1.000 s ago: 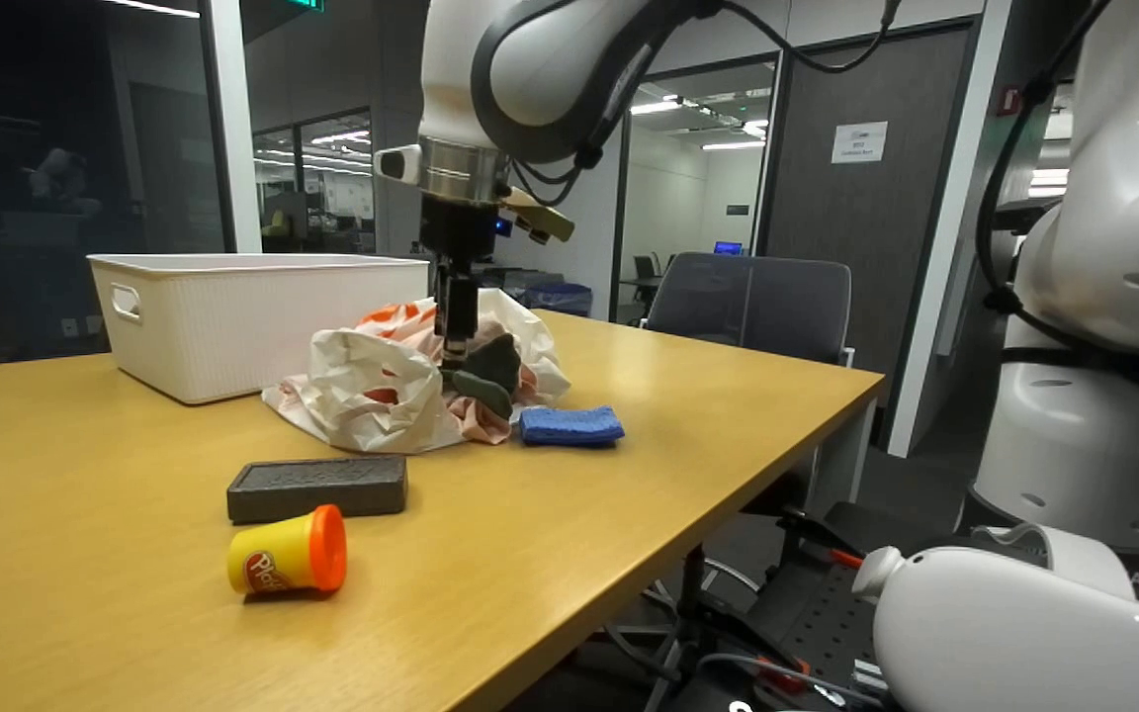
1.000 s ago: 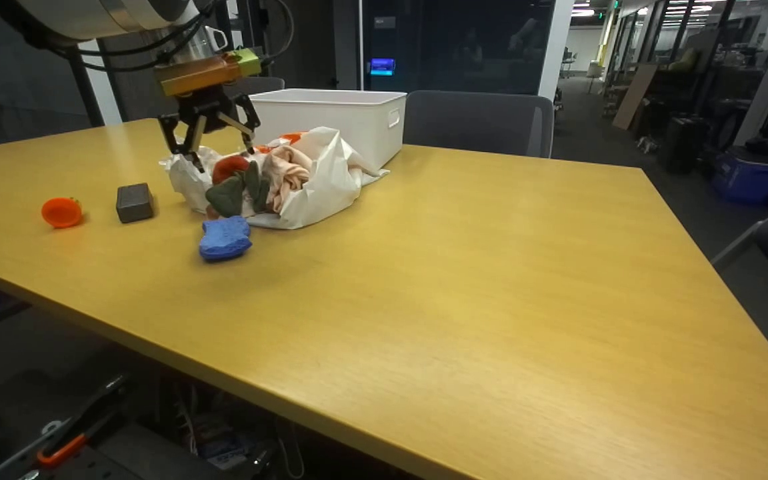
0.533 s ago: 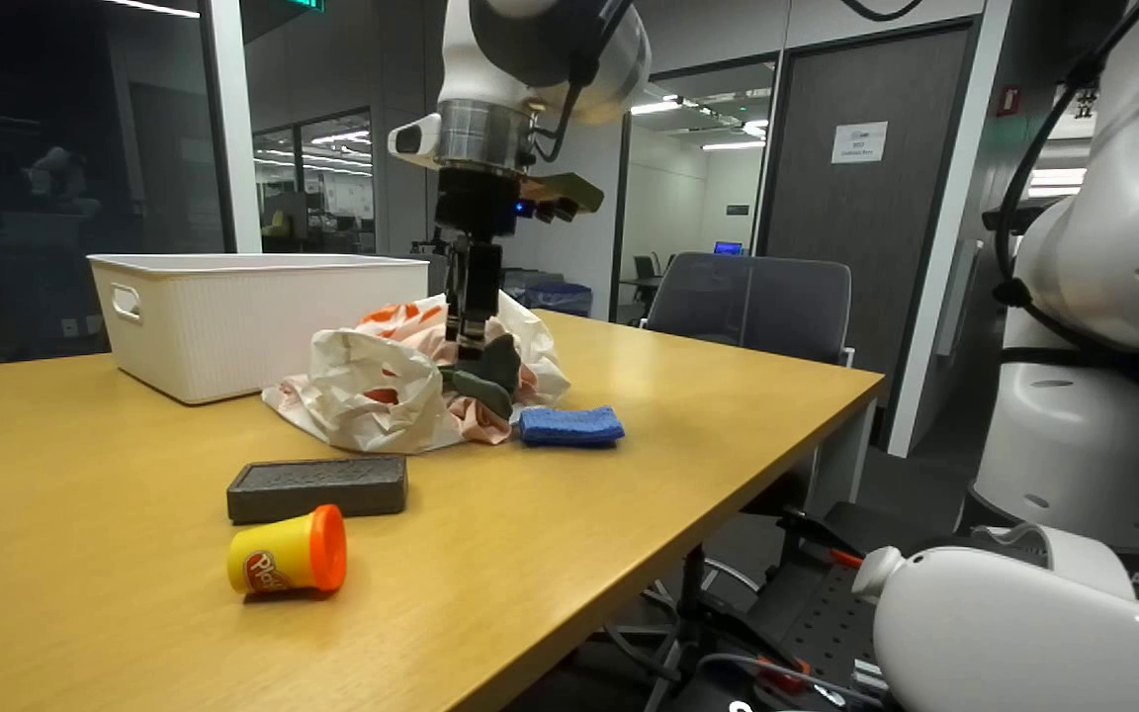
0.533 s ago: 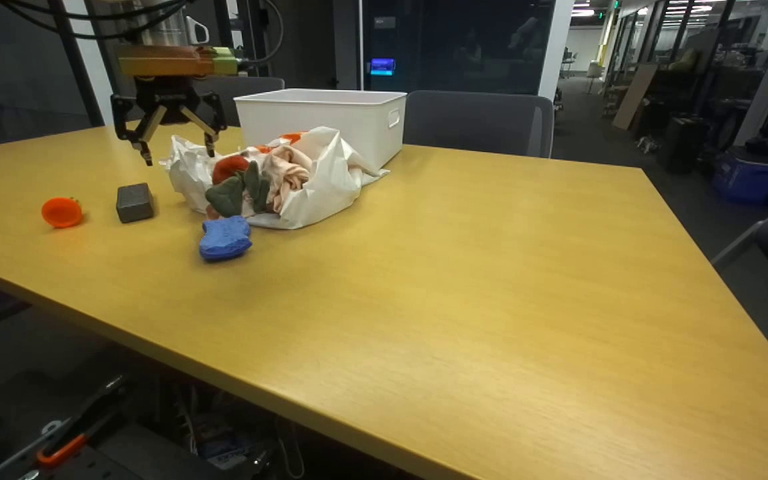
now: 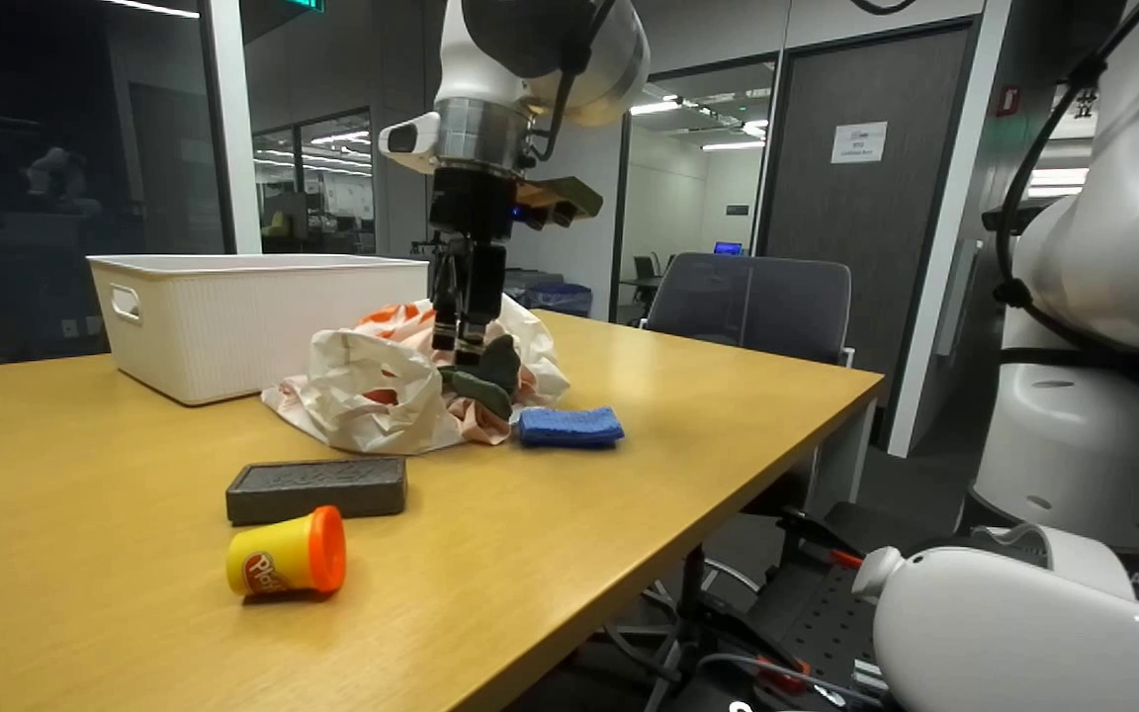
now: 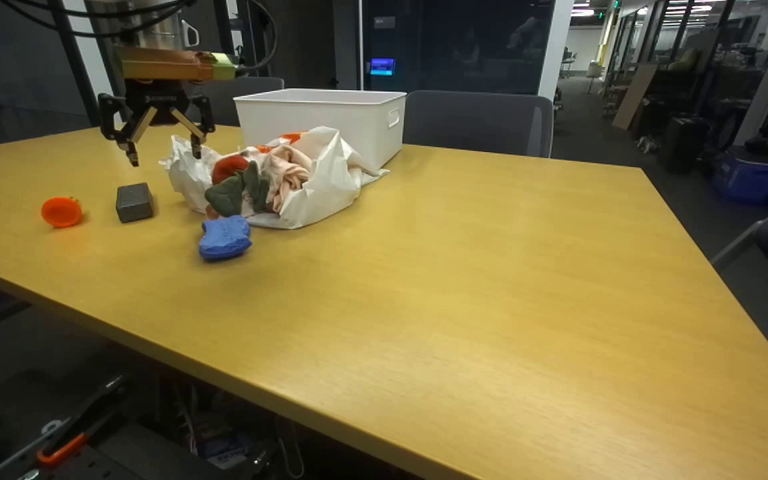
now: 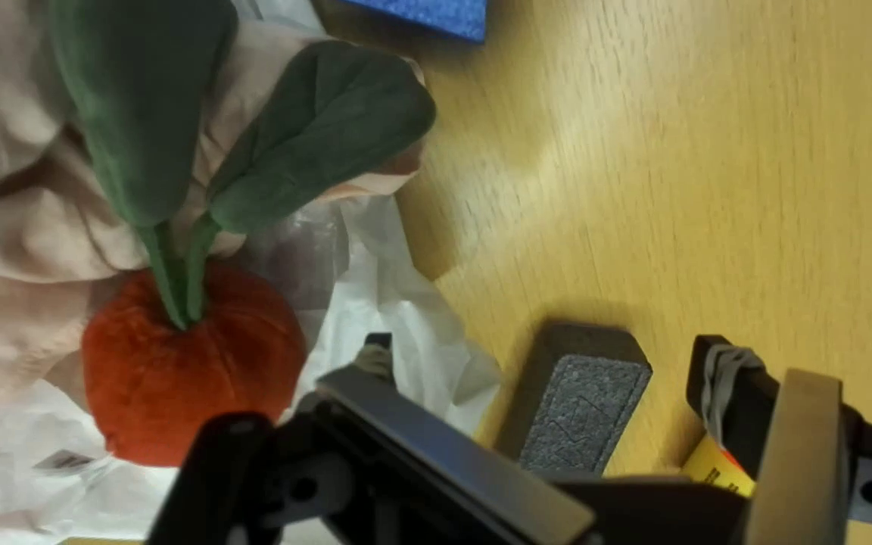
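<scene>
Gripper (image 6: 164, 155) shifted away from red plush (image 7: 190, 371), nearer dark block (image 6: 135, 203), jaws spread

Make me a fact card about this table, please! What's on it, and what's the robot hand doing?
Up in the air: open hand, holding nothing, over the table
Showing through its gap in the wrist view: grey block, down on the table
On its side: yellow tub with an orange lid
Crumpled: white bag with pink cloth sticking out
Fuzzy: red toy with green leaves, lying on the bag and cloth
Big: white bin, near the bag
Blue: a pad, maybe a sponge or folded cloth, beside the bag
</scene>
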